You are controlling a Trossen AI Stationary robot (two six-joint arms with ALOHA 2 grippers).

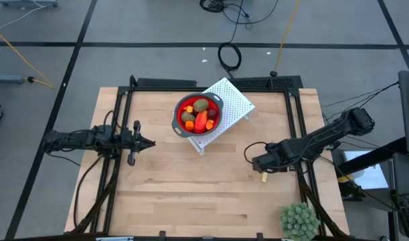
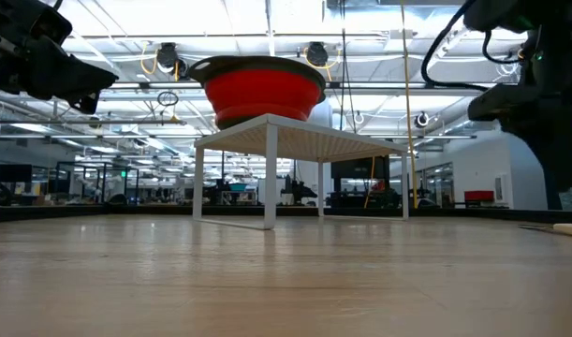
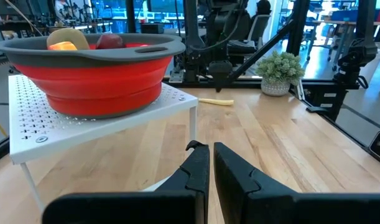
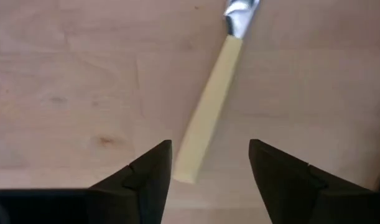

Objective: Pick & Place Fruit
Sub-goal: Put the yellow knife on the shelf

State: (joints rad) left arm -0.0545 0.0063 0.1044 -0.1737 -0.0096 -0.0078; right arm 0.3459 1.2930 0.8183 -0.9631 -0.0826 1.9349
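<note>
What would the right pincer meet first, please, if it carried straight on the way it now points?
Probably the pale yellow stick with a metal tip, lying on the light wooden table directly ahead of the open right pincer; how far off it lies is unclear.

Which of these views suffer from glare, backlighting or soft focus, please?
Low view: bright ceiling lights behind backlight the red bowl and white stand; the near table is soft. Right wrist view: the pale yellow stick is slightly blurred between the right gripper's open fingers. High view: evenly lit. Left wrist view: sharp.
</note>
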